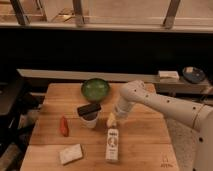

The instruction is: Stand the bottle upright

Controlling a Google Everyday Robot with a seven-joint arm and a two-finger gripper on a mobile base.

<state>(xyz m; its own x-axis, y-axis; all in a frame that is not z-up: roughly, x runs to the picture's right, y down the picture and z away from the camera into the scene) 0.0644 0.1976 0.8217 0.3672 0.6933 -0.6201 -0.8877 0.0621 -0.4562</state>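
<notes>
Now, slim whitish bottle [113, 145] flat on wood table [147, 147], hand [112, 120] beside, grip unclear.

Table [147, 147]: lying bottle [113, 145], bowl [95, 89], cup [89, 116], red item [64, 126], block [70, 153]; gripper [111, 120] by bottle.

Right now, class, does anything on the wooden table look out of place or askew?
Yes: the bottle lies flat on its side near the front edge of the table instead of standing. The gripper hangs just beyond its far end.
</notes>
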